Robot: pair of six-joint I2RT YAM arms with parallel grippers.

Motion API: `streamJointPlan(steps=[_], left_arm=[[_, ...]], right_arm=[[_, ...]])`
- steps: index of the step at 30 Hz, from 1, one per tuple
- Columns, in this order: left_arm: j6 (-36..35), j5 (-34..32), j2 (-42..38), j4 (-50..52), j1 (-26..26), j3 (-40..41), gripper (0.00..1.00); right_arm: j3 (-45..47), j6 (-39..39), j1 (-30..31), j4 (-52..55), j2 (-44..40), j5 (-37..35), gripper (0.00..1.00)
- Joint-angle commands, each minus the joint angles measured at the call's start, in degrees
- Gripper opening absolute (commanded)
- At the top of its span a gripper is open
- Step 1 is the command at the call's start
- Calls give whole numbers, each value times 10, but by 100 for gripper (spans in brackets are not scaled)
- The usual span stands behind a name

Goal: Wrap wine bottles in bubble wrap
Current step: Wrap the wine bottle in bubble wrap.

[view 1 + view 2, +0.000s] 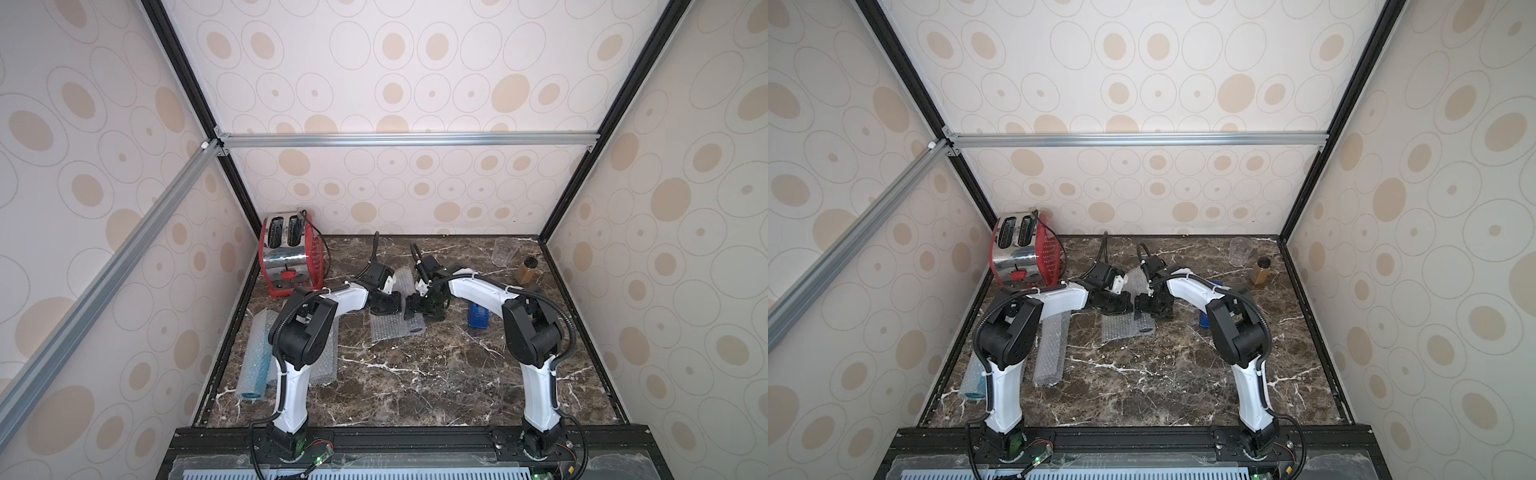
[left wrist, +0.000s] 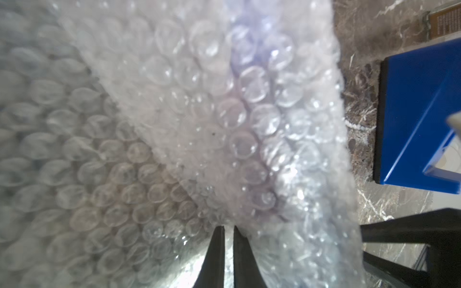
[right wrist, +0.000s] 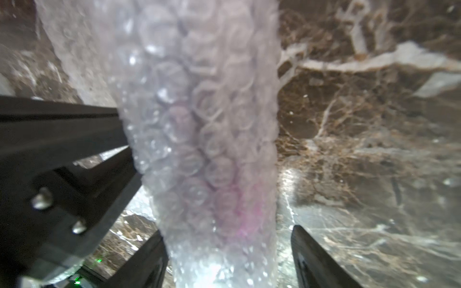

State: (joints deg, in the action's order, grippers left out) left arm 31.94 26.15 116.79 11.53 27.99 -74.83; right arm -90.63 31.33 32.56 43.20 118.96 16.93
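In both top views my two grippers meet over a sheet of bubble wrap (image 1: 390, 329) (image 1: 1125, 328) in the middle of the table. My left gripper (image 2: 229, 228) is shut on a fold of this bubble wrap (image 2: 174, 112). My right gripper (image 3: 228, 239) is open and straddles the rolled bubble wrap (image 3: 199, 124). A purple wine bottle (image 3: 239, 212) shows faintly through the roll. One right finger (image 3: 154, 249) touches the roll; the other right finger (image 3: 306, 244) stands apart from it. Two wrapped rolls lie at the left, one (image 1: 254, 361) with a blue bottle inside, one (image 1: 326, 357) beside it.
A red toaster (image 1: 291, 257) stands at the back left. At the back right are a clear plastic cup (image 1: 503, 250) and an amber jar (image 1: 527, 270). A blue box (image 1: 478, 316) (image 2: 419, 119) sits close to the right arm. The marble table (image 1: 436, 374) is walled on three sides.
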Motion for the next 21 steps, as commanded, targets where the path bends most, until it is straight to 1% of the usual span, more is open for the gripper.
streamJointPlan(steps=[1,4,7,11,15,18,21], left_arm=[[21,26,-11,-14,2,-3,10],[13,28,-16,-12,7,-5,10],[20,24,-7,-14,8,-1,10],[10,12,-5,-8,8,1,10],[17,14,1,-11,12,2,9],[14,12,-11,-5,13,5,9],[14,-1,-27,-1,13,17,9]], right_arm=[[-14,-19,-1,37,1,-25,80],[-29,-23,-1,52,6,-32,80],[-29,-22,-1,48,13,-33,73],[-26,-14,1,46,28,-30,68],[-30,-14,9,51,39,-51,62],[-38,-11,13,64,47,-64,56],[-45,-12,21,77,52,-92,53]])
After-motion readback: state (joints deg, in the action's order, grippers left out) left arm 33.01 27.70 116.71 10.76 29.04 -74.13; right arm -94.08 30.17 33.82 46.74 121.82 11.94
